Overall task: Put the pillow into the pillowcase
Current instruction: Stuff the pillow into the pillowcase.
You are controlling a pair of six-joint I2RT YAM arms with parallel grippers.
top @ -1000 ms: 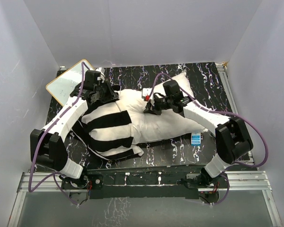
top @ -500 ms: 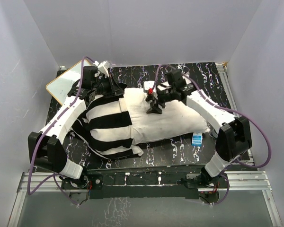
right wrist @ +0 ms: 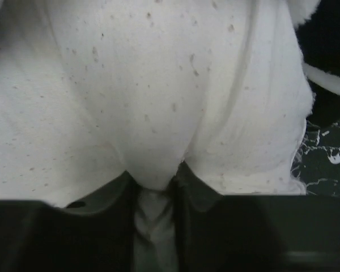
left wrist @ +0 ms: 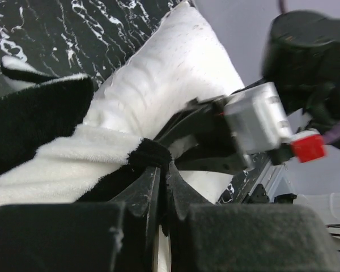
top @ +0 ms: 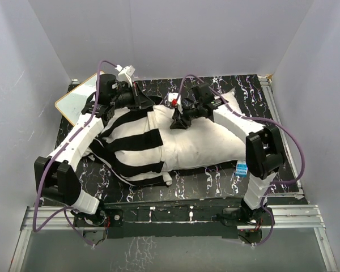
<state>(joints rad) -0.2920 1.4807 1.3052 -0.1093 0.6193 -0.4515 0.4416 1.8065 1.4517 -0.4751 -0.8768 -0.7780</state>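
Left claw clenched on the 12 o'clock edge of the fuzzy black-and-white striped fabric pillowcase, arm stretched forward; right claw pinches a fold of the plump speckled white cloth pillow, whose 9 o'clock end is sleeved; both claws sit nearer 12 o'clock than a second ago.

Pillow: was plain white woven cloth, matt, flecked with tiny dark specks and creased in soft folds.
Pillowcase: was plush, fuzzy cloth in black and white stripes, matt.
Table: had a hard black top with white marbled veins and a faint sheen.
Whiteboard: had a smooth glossy white face and a pale wood-like frame.
Left gripper: was matt black plastic, slightly grainy.
Right gripper: was dark matt plastic.
Cable: had a smooth purple sheath.
Rail: was bare silvery metal.
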